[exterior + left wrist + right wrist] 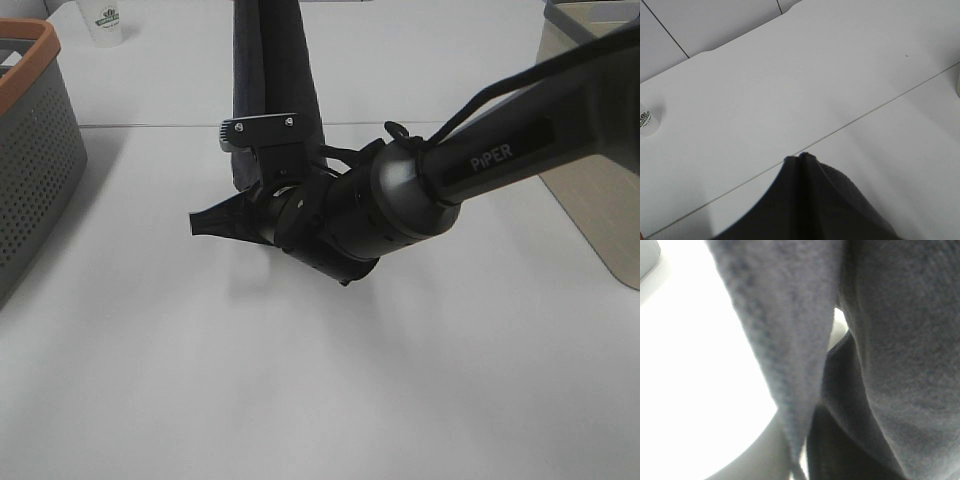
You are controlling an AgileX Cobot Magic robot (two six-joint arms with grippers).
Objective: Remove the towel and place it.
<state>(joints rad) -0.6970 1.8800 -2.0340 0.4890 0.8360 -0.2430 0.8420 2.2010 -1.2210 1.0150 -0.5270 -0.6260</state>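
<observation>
A dark charcoal-grey soft cloth towel (275, 90) is seen hanging upright, right of a grey perforated orange-rimmed basket (40, 170). The black right claw (225, 222) is buried against its lower end; it is nearly shut; whether it is still closing cannot be told.

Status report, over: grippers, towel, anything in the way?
Right gripper at towel lower end, jaws nearly shut. Left gripper not visible, cloth in its view. Towel hangs upright over table. Basket far left, apart.
</observation>
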